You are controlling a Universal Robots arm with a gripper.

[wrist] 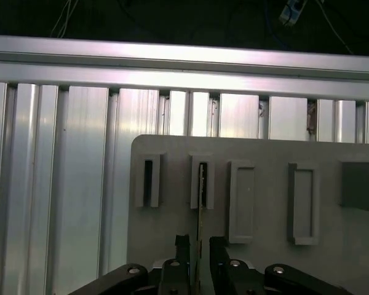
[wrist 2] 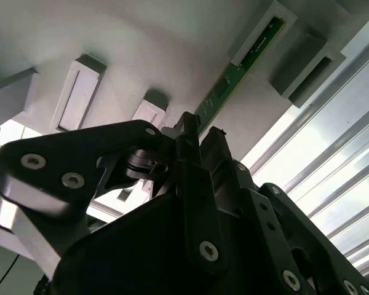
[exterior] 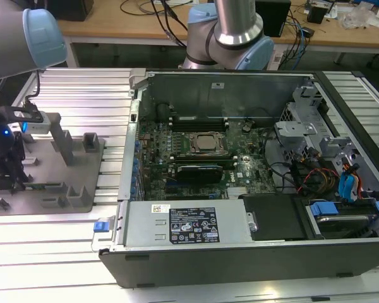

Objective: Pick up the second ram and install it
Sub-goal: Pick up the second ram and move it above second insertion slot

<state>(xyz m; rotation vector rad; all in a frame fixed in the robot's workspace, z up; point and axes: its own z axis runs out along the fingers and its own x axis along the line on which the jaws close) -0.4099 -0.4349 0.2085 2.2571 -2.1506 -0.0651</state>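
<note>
In the exterior view the arm [exterior: 6, 44] reaches over to the exterior view's left and points the tool [exterior: 8, 183] straight down over the grey fixture tray [exterior: 82, 170], which lies on the ribbed metal counter [exterior: 69, 101]. The open computer case [exterior: 240, 246] is well apart from the tool, on its other side from the tray.

In the first wrist view the tool [wrist: 200, 246] is low over the tray [wrist: 264, 153], with the counter [wrist: 80, 172] beyond it. The second ram [wrist: 201, 206] stands on its thin edge exactly on the middle line of the tool. Its near part passes between the two fingers [wrist: 183, 249], and its far end sits in a slotted post of the tray just ahead of the fingertips.

The tool is at a narrow opening. One finger is on each side of the stick, and a small gap shows on both sides, so the fingers are near the board but apart from it.

In the second wrist view the green board [wrist 2: 234, 80] runs away from the tool [wrist 2: 201, 130], from between the fingertips toward the post
</note>
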